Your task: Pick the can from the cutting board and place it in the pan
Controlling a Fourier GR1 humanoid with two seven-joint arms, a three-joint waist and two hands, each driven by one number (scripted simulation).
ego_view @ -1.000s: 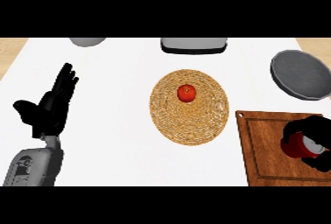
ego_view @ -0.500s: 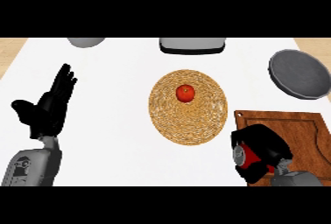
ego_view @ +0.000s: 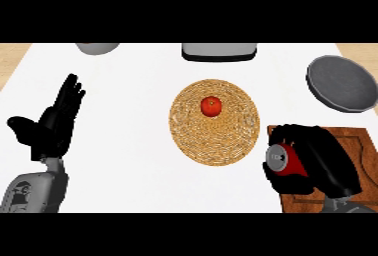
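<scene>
At the lower right of the frame, the right hand (ego_view: 319, 156) curls its fingers round the red can (ego_view: 288, 161) at the left edge of the cutting board (ego_view: 358, 142). I think this is to carry it to the pan (ego_view: 343, 82) at the upper right. Black fingers hide most of the can. At the left, the left hand (ego_view: 52, 127) rests open, fingers up.
</scene>
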